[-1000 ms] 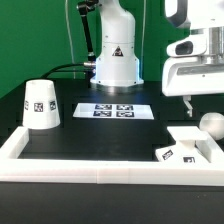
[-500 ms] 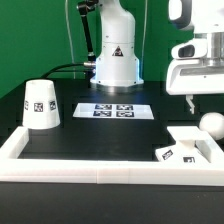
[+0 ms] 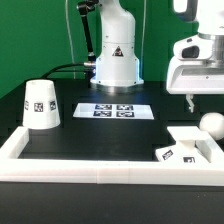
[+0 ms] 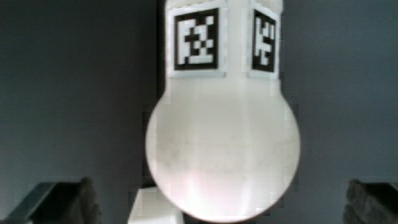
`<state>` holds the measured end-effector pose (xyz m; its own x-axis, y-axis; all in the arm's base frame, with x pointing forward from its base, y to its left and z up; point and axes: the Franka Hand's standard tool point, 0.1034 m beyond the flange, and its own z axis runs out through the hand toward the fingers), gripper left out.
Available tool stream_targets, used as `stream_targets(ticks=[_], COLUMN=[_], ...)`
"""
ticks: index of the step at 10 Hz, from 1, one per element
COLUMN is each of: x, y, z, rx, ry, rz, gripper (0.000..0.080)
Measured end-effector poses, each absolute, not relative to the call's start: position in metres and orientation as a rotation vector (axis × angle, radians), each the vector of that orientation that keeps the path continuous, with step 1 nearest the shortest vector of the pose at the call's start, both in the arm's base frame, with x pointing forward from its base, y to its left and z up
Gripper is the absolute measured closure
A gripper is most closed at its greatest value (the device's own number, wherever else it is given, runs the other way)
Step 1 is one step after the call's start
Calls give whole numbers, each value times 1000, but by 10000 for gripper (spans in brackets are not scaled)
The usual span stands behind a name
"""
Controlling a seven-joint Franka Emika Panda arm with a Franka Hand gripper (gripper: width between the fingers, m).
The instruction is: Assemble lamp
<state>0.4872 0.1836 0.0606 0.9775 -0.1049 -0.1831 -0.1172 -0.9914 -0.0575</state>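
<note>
The lamp lies in three loose parts. The tapered shade (image 3: 40,104) stands upright at the exterior view's left. The flat square base (image 3: 188,143) lies at the right by the white rail. The ball-topped bulb (image 3: 210,123) lies just behind the base. My gripper (image 3: 203,98) hangs open directly above the bulb without touching it. In the wrist view the bulb (image 4: 222,140) fills the middle, with its tagged stem pointing away. My gripper (image 4: 217,208) is open, with one dark finger in each lower corner, well apart from the bulb, such as the finger (image 4: 59,202).
The marker board (image 3: 113,111) lies in the middle of the black table. The robot's white pedestal (image 3: 115,55) stands behind it. A white rail (image 3: 100,170) runs along the table's front and up both sides. Green curtain is behind.
My gripper has moved slightly sideways above the bulb. The lamp parts have not moved.
</note>
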Motion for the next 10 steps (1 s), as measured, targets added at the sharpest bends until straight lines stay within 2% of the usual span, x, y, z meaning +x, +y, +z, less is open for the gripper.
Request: stream_targets(ticks=[3, 9, 10], x=[488, 482, 485], y=[173, 176, 181], z=[60, 63, 59], rx=[-3037, -2893, -2892], ry=[139, 102, 94], rz=[574, 1151, 1147], gripper=[101, 101, 101])
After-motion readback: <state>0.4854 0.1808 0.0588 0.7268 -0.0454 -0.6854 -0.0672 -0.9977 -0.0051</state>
